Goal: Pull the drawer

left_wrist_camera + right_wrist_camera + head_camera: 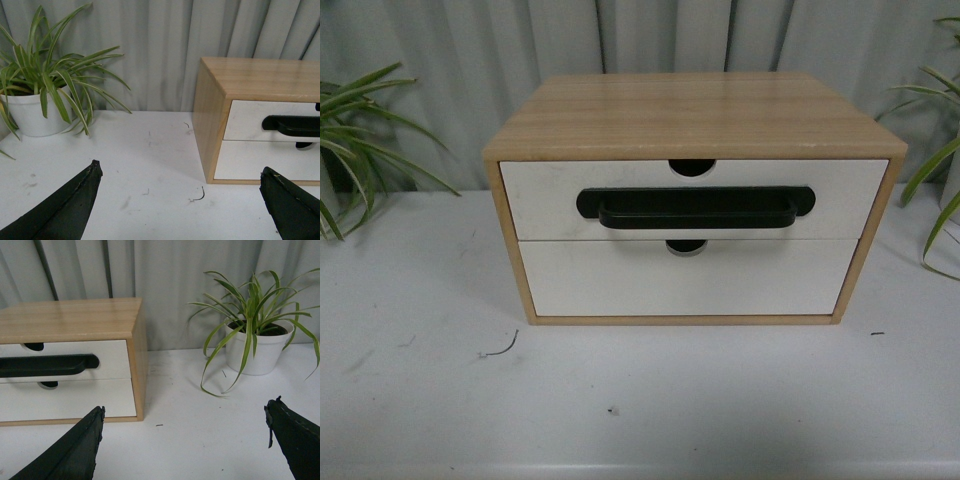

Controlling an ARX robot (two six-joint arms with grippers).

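Observation:
A light-wood cabinet (695,115) stands on the white table. Its upper drawer (545,195) is white-fronted with a wide black bar handle (695,207) and a half-round notch in its top edge, and it sits flush in the cabinet. Neither gripper shows in the front view. In the left wrist view my left gripper (182,172) is open over bare table, short of the cabinet's left corner, with the drawer (247,120) ahead. In the right wrist view my right gripper (185,412) is open, off the cabinet's right side, the drawer (112,357) ahead.
A plain white lower drawer (685,280) without a handle sits below. A potted spider plant in a white pot (30,117) stands left of the cabinet, another (255,352) to its right. Grey curtain hangs behind. A small wire scrap (500,350) lies on the table.

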